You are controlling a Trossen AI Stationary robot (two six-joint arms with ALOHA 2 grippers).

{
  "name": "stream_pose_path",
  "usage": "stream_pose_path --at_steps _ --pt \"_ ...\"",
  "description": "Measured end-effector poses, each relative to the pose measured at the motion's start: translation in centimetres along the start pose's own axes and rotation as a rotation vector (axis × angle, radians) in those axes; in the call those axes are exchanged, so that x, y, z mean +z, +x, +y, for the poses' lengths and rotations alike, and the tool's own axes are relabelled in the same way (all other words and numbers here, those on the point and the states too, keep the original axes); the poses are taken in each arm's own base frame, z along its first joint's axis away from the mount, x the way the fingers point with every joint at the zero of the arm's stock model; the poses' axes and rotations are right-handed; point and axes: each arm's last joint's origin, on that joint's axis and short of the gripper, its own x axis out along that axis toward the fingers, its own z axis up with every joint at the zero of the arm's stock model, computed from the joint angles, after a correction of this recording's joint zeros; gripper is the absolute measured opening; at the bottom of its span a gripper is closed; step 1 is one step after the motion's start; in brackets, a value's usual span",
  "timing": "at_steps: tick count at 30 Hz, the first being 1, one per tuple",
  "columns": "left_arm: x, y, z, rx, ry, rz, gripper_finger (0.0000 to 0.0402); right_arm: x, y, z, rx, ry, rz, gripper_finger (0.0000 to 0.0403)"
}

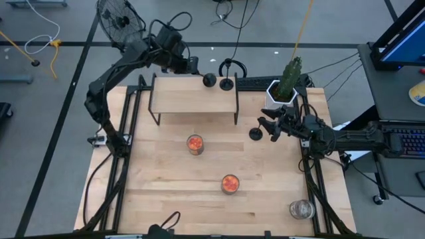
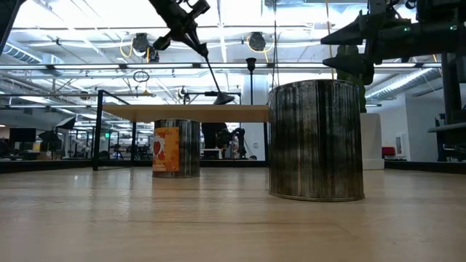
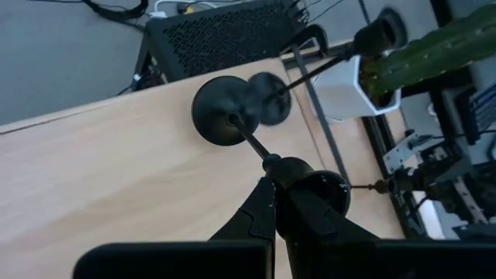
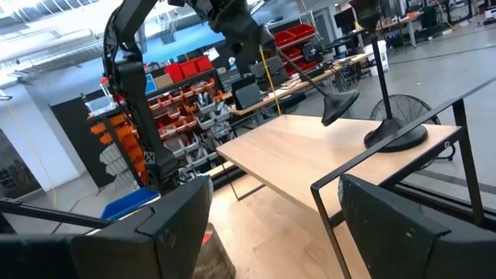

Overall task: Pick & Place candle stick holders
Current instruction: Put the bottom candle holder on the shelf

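Nearby — cactus pot (image 1: 281,91), 2 orange jars (image 1: 194,144)

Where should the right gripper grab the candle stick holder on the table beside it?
Probably the thin stem of the candle stick holder, with the right gripper coming level from its own side, fingers straddling it. From above the round flat base shows, with the stem standing up from it: something to pinch.

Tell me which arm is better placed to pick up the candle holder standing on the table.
Right. The right claw is open and close to the table holder, while the left claw is shut on the tilted holder over the shelf.
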Motion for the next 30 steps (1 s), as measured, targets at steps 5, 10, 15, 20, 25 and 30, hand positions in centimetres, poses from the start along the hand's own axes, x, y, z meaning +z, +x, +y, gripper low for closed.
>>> stream_pose_path --at_steps 5,10,15,20,25,30 --pt "0.1 0.2 0.0 -0.006 0.004 0.005 0.0006 0.0 0.0 0.0 -0.001 0.0 -0.001 0.0274" --pt "-0.2 0.8 0.1 0.018 0.015 0.036 0.0006 0.1 0.0 0.1 0.005 0.003 -0.015 0.0274" --pt "-0.2 0.6 0.1 0.02 0.016 0.029 0.0006 0.2 0.0 0.1 0.008 0.005 -0.025 0.0274" --pt "-0.3 0.7 0.0 0.049 0.02 0.01 0.0006 0.2 0.0 0.1 0.008 0.005 -0.025 0.0274" --pt "-0.4 0.8 -0.2 0.059 0.018 0.005 0.0006 0.2 0.0 0.1 0.008 0.005 -0.025 0.0274" --pt "-0.7 1.5 -0.5 0.06 0.021 0.023 0.0006 0.2 0.0 0.1 0.008 0.005 -0.025 0.0274"
